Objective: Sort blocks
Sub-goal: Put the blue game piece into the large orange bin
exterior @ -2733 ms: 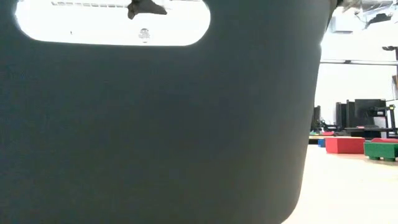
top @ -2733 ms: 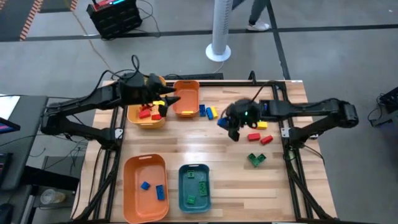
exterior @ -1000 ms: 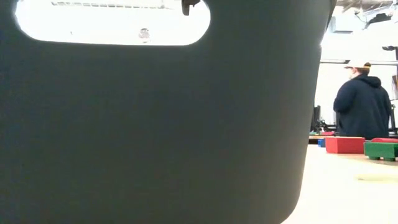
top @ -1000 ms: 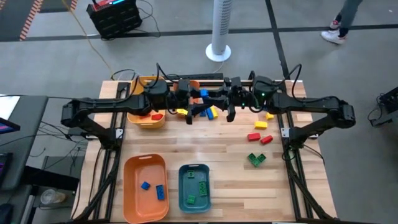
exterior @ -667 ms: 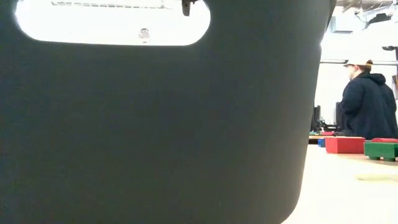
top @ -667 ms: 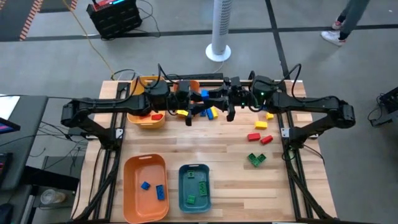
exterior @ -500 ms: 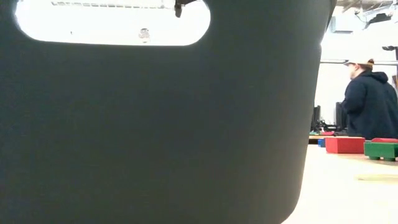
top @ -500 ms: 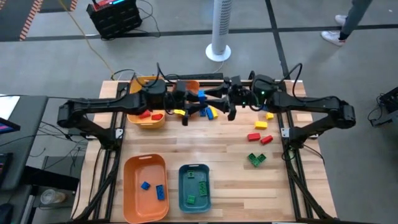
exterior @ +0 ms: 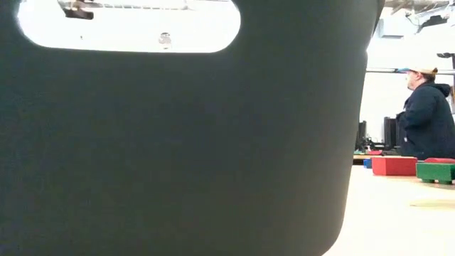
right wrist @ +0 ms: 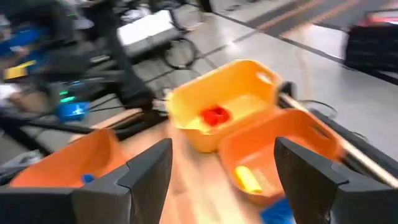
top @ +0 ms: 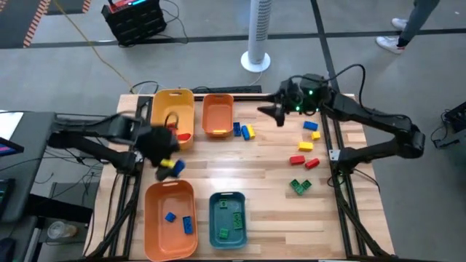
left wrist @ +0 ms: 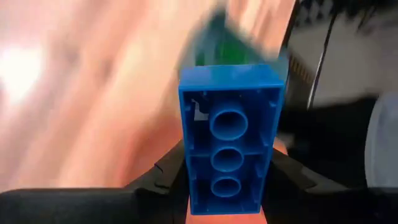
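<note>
My left gripper (top: 170,163) hangs above the table's left part, between the yellow bin (top: 173,109) and the large orange bin (top: 154,218), shut on a blue block (left wrist: 229,137). My right gripper (top: 271,112) stands open in the air at the far middle, fingers wide apart (right wrist: 224,168) and empty. Loose blocks lie flat on the table: blue and yellow (top: 244,131), several yellow and red (top: 306,147), green (top: 300,186). The high view blurs the left gripper. My left gripper pinches the blue block's two long sides (left wrist: 186,183) between its two fingers (left wrist: 163,182), at one end of the block. The block's hollow underside faces the wrist camera. The fingers slant down from the table's left. The block is lifted clear of the table.
The yellow bin holds red blocks and the small orange bin (top: 217,109) a yellow one. The large orange bin holds blue blocks and the teal bin (top: 214,218) green ones. A dark bin wall (exterior: 178,142) fills most of the low view. A person (exterior: 426,114) stands beyond the table.
Both grippers met over the far middle of the table, by the small orange bin, with the blue block between them. My left gripper has swung fast toward the table's left and near side, tipping downward and carrying the block along. My right gripper has drawn back toward the far side.
</note>
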